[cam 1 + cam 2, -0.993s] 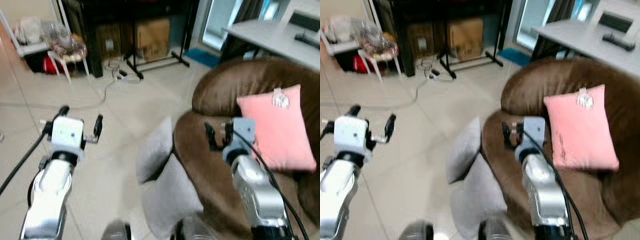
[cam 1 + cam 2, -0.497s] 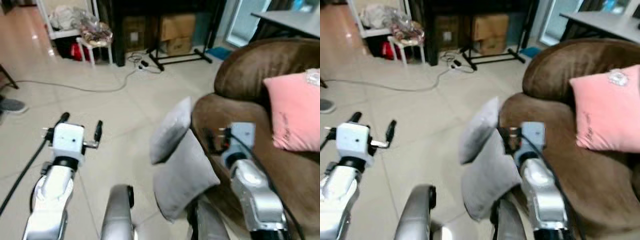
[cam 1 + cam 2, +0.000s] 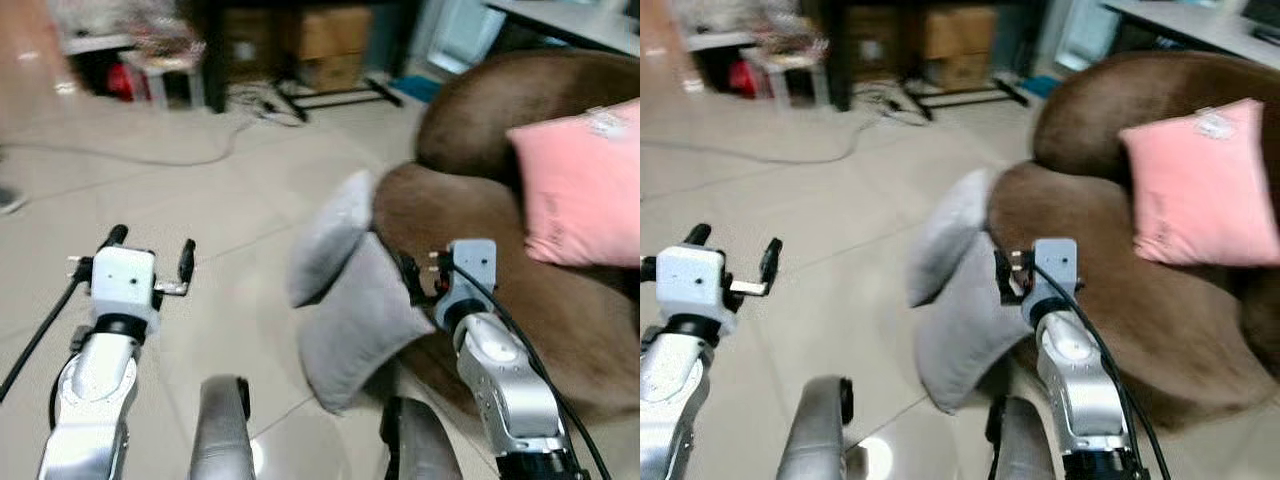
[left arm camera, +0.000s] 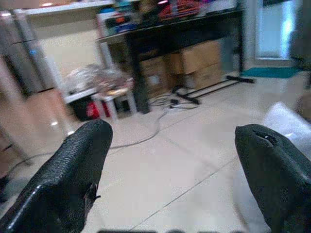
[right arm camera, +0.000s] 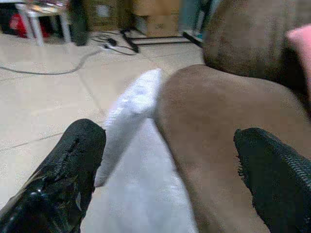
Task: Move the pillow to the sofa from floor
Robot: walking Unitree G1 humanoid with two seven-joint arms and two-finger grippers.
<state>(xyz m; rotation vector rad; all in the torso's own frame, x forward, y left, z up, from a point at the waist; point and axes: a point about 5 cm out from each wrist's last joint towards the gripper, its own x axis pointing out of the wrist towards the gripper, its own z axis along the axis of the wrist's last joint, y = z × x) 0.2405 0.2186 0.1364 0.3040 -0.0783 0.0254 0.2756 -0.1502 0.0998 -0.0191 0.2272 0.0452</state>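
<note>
Pink cushion (image 3: 580,185) on brown seat, cardboard boxes (image 4: 194,60), floor cable (image 3: 790,155), white stool (image 4: 116,99)

We can read no text, label, brand or number anywhere here; the pale mark on the pink cushion (image 3: 580,185) is too blurred.

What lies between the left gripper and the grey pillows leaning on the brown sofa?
Only bare beige tiled floor lies between the left gripper and the grey pillows, seen in both eye views.
</note>
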